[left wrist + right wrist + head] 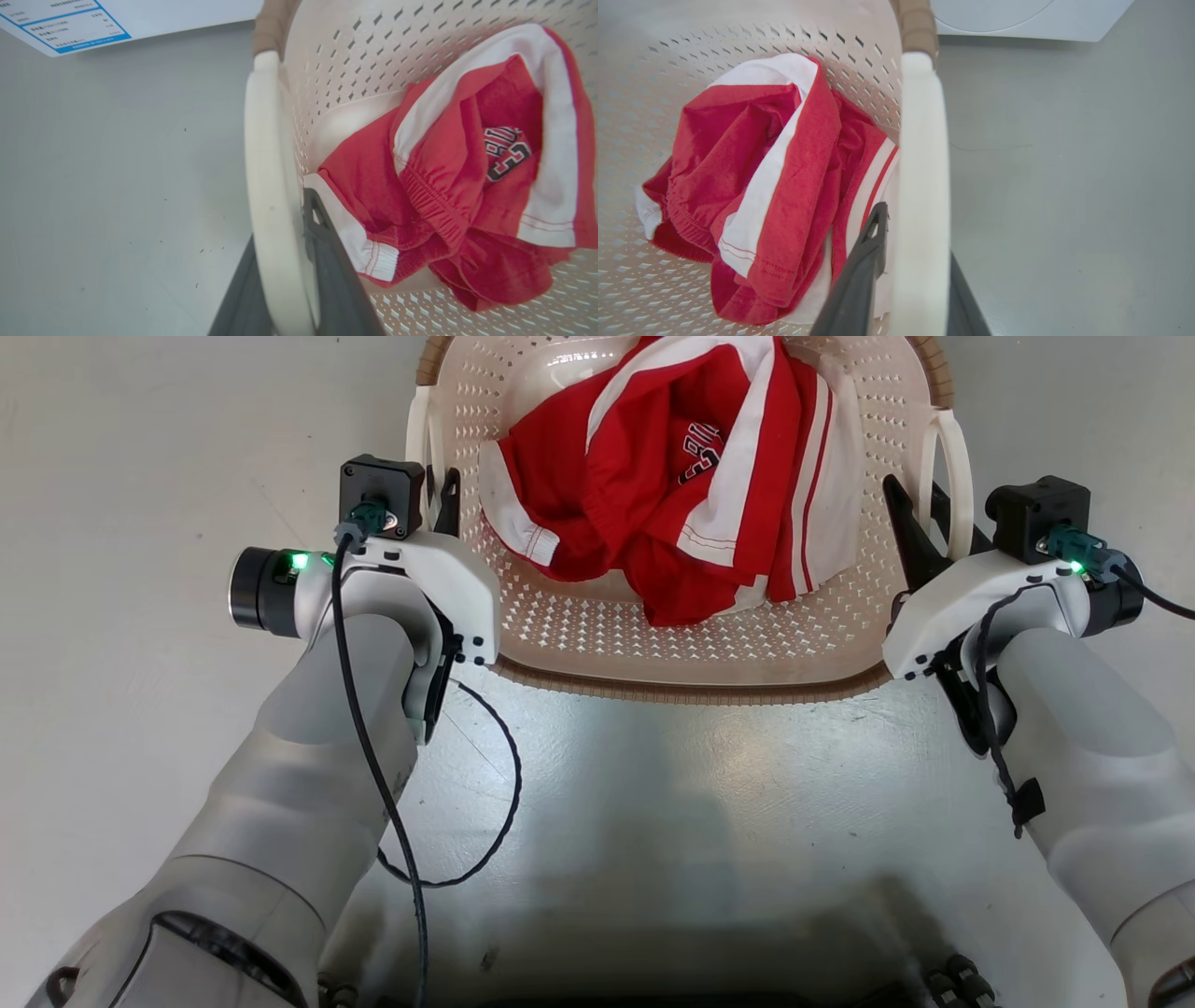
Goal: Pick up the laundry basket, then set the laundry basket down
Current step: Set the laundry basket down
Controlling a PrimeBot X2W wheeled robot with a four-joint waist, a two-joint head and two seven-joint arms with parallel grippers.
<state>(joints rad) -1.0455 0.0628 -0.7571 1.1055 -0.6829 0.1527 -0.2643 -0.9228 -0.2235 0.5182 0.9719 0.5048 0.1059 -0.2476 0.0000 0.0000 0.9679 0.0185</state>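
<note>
Laundry basket point(691, 689), one, cream with a brown rim, is framed between your two arms over the grey floor point(140, 448); you cannot tell whether it rests or hangs. Your left end effector point(437, 490) pinches the white left handle point(417, 429) between its two dark fingers, and your right end effector point(920, 499) pinches the right handle point(954, 457) likewise. One crumpled red-and-white garment point(672, 476) lies inside it.

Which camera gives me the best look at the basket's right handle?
The right wrist view: the white right handle runs up the frame between the right tool's dark fingers, close and unobstructed. The head view shows it as a thin loop beside that tool. The left wrist view looks at the left handle instead.
</note>
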